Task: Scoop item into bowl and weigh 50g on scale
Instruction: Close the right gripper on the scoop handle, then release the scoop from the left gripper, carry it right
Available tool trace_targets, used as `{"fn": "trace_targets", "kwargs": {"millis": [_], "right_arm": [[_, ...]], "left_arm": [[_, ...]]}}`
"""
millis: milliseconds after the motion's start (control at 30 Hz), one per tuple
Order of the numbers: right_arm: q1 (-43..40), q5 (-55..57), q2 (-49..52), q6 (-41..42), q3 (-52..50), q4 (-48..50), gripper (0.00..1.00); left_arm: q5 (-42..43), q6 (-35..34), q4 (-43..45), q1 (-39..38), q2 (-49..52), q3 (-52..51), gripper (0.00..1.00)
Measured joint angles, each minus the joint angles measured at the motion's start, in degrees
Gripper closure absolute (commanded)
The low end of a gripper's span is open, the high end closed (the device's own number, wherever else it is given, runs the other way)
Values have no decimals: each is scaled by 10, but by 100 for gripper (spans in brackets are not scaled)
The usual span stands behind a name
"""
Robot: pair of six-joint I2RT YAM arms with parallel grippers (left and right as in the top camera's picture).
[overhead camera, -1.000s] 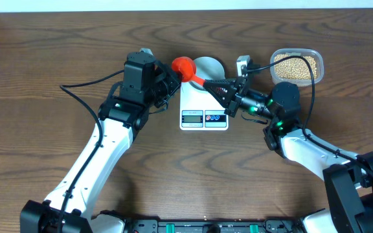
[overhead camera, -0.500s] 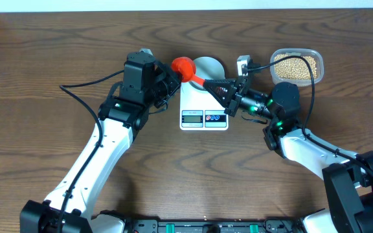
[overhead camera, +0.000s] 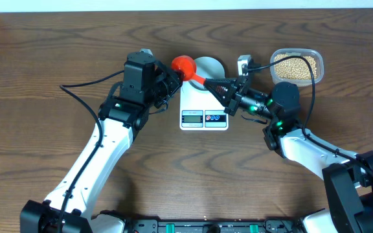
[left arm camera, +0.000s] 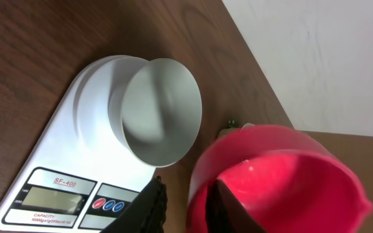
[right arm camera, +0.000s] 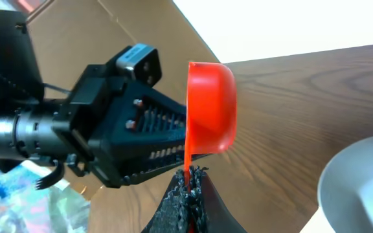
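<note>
The right gripper [right arm camera: 188, 184] is clamped tight on the thin handle of a red scoop [overhead camera: 184, 65], holding the cup on its side above the far left corner of the scale [left arm camera: 76, 139]. The left gripper [left arm camera: 190, 200] meets it from the left with jaws narrowly parted astride the cup's rim. One finger sits inside the red cup and the other outside, with a sliver of gap at the wall. Just right of the scoop, the pale bowl [left arm camera: 160, 110] stands on the far end of the white scale, whose grey display and round buttons face the near edge. The beans [overhead camera: 294, 66] lie heaped in a clear plastic tub [overhead camera: 320, 68] at the far right, well apart from the bowl and behind the right arm. All of it rests on a dark wood-grain table [overhead camera: 44, 58].
</note>
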Motion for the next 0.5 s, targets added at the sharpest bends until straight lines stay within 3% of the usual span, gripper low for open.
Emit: {"fn": "trace_targets", "kwargs": {"millis": [267, 500], "right_arm": [[0, 33, 0, -30, 0, -12, 99], [0, 68, 0, -78, 0, -14, 99]], "left_arm": [[0, 9, 3, 0, 0, 0, 76], [2, 85, 20, 0, -16, 0, 76]]}}
